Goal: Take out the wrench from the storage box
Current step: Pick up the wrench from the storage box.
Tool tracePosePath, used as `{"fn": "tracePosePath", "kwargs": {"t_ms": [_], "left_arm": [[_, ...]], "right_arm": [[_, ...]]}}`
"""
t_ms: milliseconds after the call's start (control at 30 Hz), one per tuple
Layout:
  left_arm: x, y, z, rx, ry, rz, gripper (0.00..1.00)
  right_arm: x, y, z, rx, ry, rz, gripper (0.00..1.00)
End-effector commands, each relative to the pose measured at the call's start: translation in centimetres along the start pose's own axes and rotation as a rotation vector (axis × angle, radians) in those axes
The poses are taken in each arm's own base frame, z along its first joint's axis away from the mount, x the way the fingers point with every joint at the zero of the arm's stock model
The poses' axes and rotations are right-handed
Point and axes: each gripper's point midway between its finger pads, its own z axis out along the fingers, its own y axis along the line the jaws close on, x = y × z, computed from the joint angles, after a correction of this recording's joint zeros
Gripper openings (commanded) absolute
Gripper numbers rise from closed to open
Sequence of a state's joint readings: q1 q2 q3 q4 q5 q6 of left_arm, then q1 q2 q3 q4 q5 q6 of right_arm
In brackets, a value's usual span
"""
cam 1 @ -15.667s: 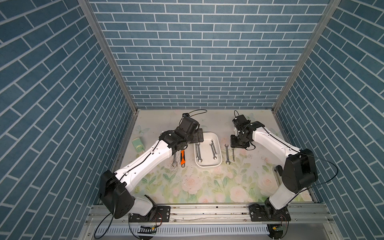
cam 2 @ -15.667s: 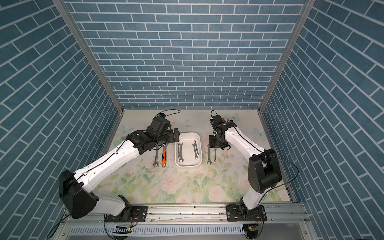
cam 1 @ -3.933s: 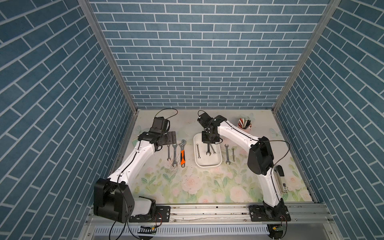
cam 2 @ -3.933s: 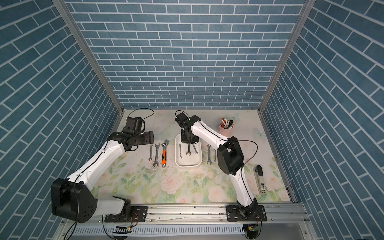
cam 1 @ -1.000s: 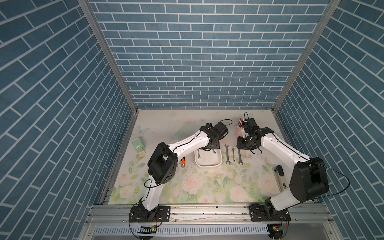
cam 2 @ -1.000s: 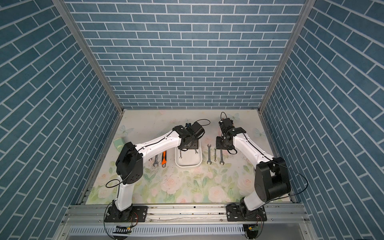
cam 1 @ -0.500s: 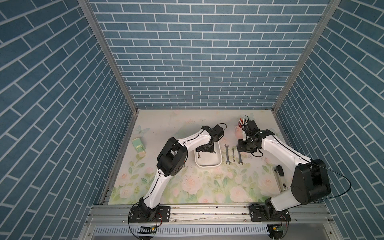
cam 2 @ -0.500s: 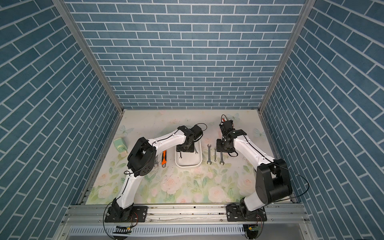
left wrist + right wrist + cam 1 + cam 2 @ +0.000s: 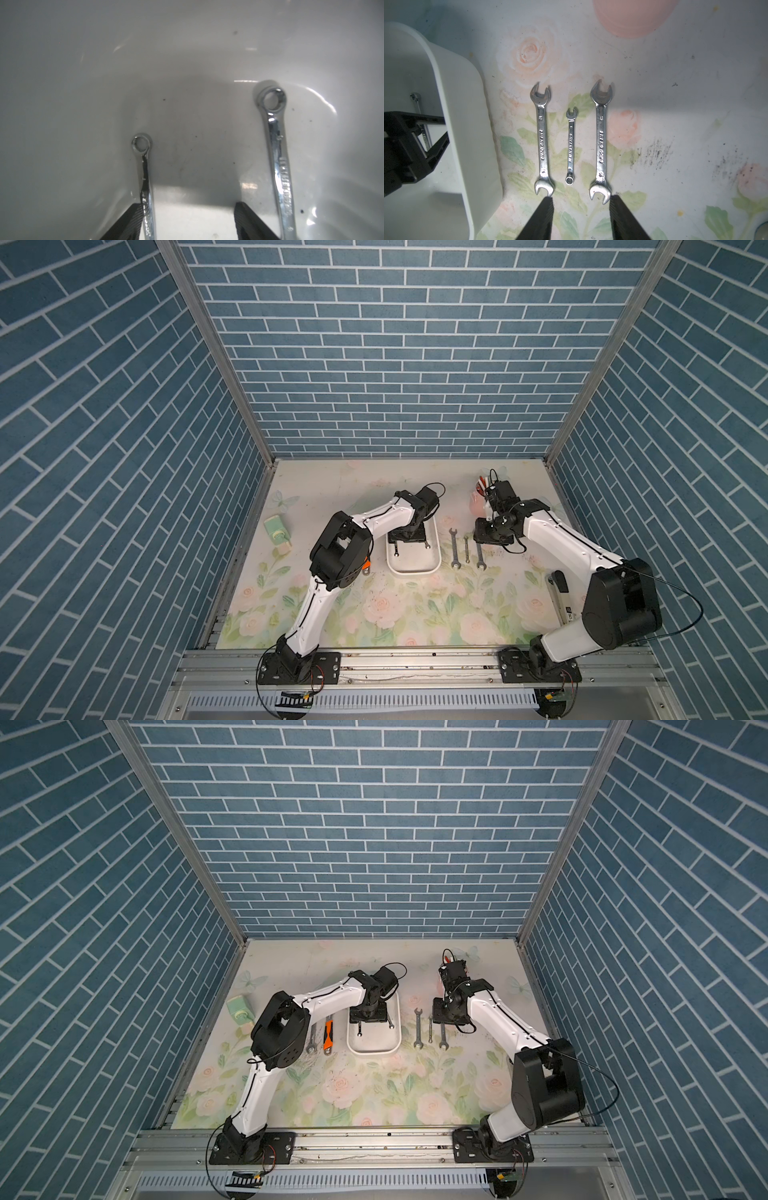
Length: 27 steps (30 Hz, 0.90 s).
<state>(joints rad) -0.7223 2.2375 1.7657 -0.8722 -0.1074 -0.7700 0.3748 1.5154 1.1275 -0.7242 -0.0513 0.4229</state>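
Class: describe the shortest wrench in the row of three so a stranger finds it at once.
Find the white storage box. Beside it, toward the right arm, three wrenches lie in a row. Pick the middle wrench: much shorter than its neighbours, the only one with a ring end.

The left arm (image 9: pixel 382 517) reaches forward with the elbow raised. The left gripper (image 9: pixel 407 536) points straight down, with the jaws wide apart. The right arm (image 9: pixel 561 539) stretches forward and inward. The right gripper (image 9: pixel 492 536) also points down, jaws apart but less wide.
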Motion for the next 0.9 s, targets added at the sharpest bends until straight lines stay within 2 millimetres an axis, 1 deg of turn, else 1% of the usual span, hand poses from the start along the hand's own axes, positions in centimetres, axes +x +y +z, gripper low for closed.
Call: {"fn": "tracePosePath", "kwargs": {"t_ms": [0,100,200,333,400,533,633,733,867], "left_arm": [[1.8,-0.3,1.5,0.036,0.067,0.006,0.74],[1.6,-1.1,0.7,0.085,0.049,0.001,0.71],[1.1,-1.5,-0.6,0.114,0.020,0.016,0.65],[0.6,-0.5,-1.9,0.054,0.005,0.098,0.63],[0.7,0.0,-2.2,0.037,0.018,0.141,0.62],[0.7,0.8,-2.4,-0.004,0.034,0.187,0.59],[0.6,0.6,-2.1,0.008,0.047,0.204,0.52],[0.3,0.5,-1.6,0.000,0.052,0.217,0.49],[0.3,0.9,-0.7,-0.026,0.061,0.218,0.45]], "right_arm": [[0.2,0.0,-0.7,-0.010,-0.008,0.029,0.48],[0.3,0.0,-0.5,-0.010,-0.003,0.030,0.48],[0.4,-0.1,-0.4,-0.011,0.004,0.031,0.48],[0.4,-0.1,-0.4,-0.008,0.006,0.032,0.48],[0.4,-0.1,-0.5,-0.010,0.001,0.031,0.48],[0.4,0.0,-0.4,-0.011,0.006,0.033,0.48],[0.4,0.0,-0.3,-0.012,0.010,0.033,0.48],[0.5,0.0,-0.3,-0.012,0.011,0.033,0.48],[0.5,-0.1,-0.4,-0.009,0.010,0.030,0.48]]}}
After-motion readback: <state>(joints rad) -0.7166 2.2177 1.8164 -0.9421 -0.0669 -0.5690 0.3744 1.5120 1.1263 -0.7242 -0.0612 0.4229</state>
